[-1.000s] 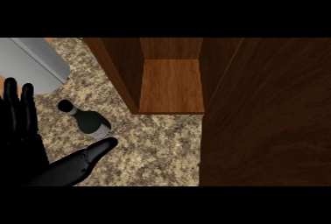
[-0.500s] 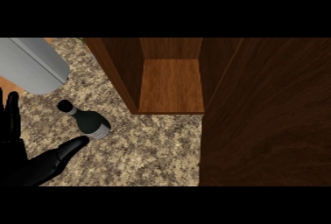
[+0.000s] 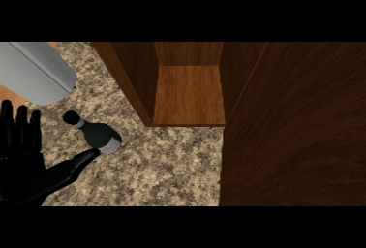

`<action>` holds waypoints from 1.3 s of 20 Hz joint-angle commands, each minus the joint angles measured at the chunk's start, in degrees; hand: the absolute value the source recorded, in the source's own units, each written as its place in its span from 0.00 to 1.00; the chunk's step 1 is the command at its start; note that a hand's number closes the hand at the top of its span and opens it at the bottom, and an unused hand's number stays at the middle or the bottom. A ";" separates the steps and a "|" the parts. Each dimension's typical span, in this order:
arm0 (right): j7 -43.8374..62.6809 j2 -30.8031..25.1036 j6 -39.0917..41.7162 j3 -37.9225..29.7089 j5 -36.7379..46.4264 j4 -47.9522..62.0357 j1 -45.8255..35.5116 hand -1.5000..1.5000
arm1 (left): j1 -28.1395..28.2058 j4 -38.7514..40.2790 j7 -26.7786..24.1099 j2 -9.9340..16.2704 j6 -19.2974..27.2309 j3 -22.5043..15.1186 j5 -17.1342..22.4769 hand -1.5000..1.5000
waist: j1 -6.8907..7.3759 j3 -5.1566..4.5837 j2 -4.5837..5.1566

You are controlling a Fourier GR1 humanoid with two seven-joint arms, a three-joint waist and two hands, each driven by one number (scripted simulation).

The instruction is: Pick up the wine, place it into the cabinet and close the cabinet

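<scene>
The wine bottle [image 3: 97,133] is dark, with a black top toward the upper left and a pale band at its lower right end. It is on the speckled counter [image 3: 172,164], left of the cabinet. My left hand [image 3: 28,169] shows at the lower left, open, fingers straight and pointing up. Its thumb [image 3: 75,164] stretches right, and the tip reaches the bottle's pale end. The wooden cabinet [image 3: 190,94] stands open with a bare shelf inside. Its dark door [image 3: 293,126] fills the right side. My right hand does not show.
A grey rounded body [image 3: 36,72] fills the upper left corner, just above my left hand's fingers. The cabinet's left wall [image 3: 132,82] stands close to the right of the bottle.
My left hand drew back to the left and lower, then its fingers spread into view again. The thumb tip stays by the bottle's end. The grey body stays where it was.
</scene>
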 commanded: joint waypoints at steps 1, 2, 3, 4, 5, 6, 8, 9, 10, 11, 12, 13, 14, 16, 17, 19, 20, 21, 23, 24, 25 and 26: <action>6.21 -0.43 -1.05 0.73 -3.52 -11.34 2.48 0.00 | 3.06 4.25 -6.92 -1.47 -3.88 2.11 4.85 0.00 | 0.02 -0.02 -0.05; 7.30 -0.78 -1.62 -0.71 -4.84 -11.42 1.49 0.00 | 0.88 5.26 -4.72 -1.09 -3.32 1.65 3.71 0.00 | -0.08 0.00 -0.02; 1.03 -1.04 1.97 -4.50 -6.74 -6.60 3.66 0.00 | 3.13 6.40 -8.41 -2.45 -3.90 0.87 3.47 0.00 | 0.04 0.04 0.03; 8.43 -1.75 -1.72 -3.15 -6.58 -10.12 -1.33 0.00 | 3.53 6.07 -8.69 -2.40 -4.73 1.26 4.68 0.00 | 0.13 -0.01 -0.02; 5.15 0.16 -0.67 0.77 -1.97 -8.98 1.25 0.00 | -0.75 10.38 -9.06 -2.02 -4.73 3.98 5.83 0.00 | -0.02 0.01 0.04; 7.95 -1.32 -1.59 -3.18 -6.43 -10.66 -0.38 0.00 | 4.64 5.52 -8.78 -2.57 -4.97 1.93 5.35 0.00 | 0.15 0.01 -0.06; 6.60 0.02 -2.71 -1.88 -3.54 -8.53 -2.32 0.00 | 4.78 11.41 -16.01 -2.50 -8.24 5.81 8.22 0.00 | 0.27 -0.03 -0.01; 8.23 -1.16 -1.08 -2.18 -6.06 -11.85 0.89 0.00 | 4.86 12.00 -15.08 -2.22 -7.80 6.06 7.71 0.00 | -0.06 -0.01 -0.07; 1.91 1.03 0.54 1.20 -0.70 -6.66 1.77 0.00 | -0.48 18.43 -18.02 -2.70 -5.43 7.43 6.48 0.00 | -0.16 0.01 0.09; 4.96 1.44 -1.84 2.35 0.40 -8.03 0.03 0.00 | 0.44 19.36 -19.95 -2.71 -7.47 8.74 8.29 0.00 | 0.03 -0.01 0.06; 5.80 -0.76 -1.37 -3.60 -5.76 -6.43 -3.83 0.00 | 2.02 16.67 -18.23 -1.67 -8.33 8.80 8.47 0.00 | 0.24 0.02 0.04; 5.21 -0.47 -0.89 -2.34 -3.58 -9.49 -0.14 0.00 | 3.90 21.06 -24.45 -2.71 -8.65 8.07 10.74 0.00 | -0.08 -0.01 -0.01; 7.42 0.39 -2.32 -0.99 -3.41 -11.57 0.62 0.00 | 1.16 20.65 -20.57 -2.11 -8.16 9.37 8.80 0.00 | -0.16 0.01 -0.02; 5.68 -0.54 -0.69 -2.36 -3.79 -9.45 -0.57 0.00 | 0.68 22.71 -22.59 -1.04 -9.97 10.61 11.37 0.00 | -0.01 0.02 0.01; 6.21 0.94 -1.63 1.17 -1.21 -10.21 0.23 0.00 | -0.21 24.81 -22.52 -0.64 -11.28 11.11 12.53 0.00 | -0.05 0.01 0.01; 6.65 -0.85 -0.46 -3.33 -5.50 -9.16 -0.43 0.00 | 1.57 25.91 -25.19 -1.68 -11.97 10.80 12.26 0.00 | 0.06 0.03 0.01; 7.67 -0.83 -0.47 -3.29 -5.79 -10.90 1.13 0.00 | 0.24 25.85 -24.33 -2.15 -10.96 10.49 12.07 0.00 | -0.08 0.04 -0.01; 7.92 -1.68 -1.09 -6.75 -8.78 -8.55 -2.99 0.00 | -0.80 28.58 -25.06 -0.51 -12.97 12.44 13.46 0.00 | -0.09 0.02 0.03; 9.86 1.20 -3.59 1.67 -0.40 -12.41 -1.52 0.00 | 2.10 27.19 -26.28 -0.97 -14.08 12.30 13.91 0.00 | 0.11 -0.01 -0.08; 8.64 -2.07 -0.27 -5.13 -7.38 -11.08 -1.16 0.00 | -0.18 31.49 -28.50 -2.31 -13.46 10.76 11.94 0.00 | -0.28 0.03 -0.01; 8.31 -0.11 -1.95 -3.36 -5.04 -9.11 -2.32 0.00 | 0.90 28.03 -26.43 -2.69 -12.74 9.25 11.85 0.00 | 0.10 0.04 -0.01; 4.99 0.63 0.20 -1.33 -4.11 -7.98 -0.44 0.00 | -1.70 36.61 -31.30 -1.09 -16.46 13.16 13.96 0.00 | -0.19 0.01 0.07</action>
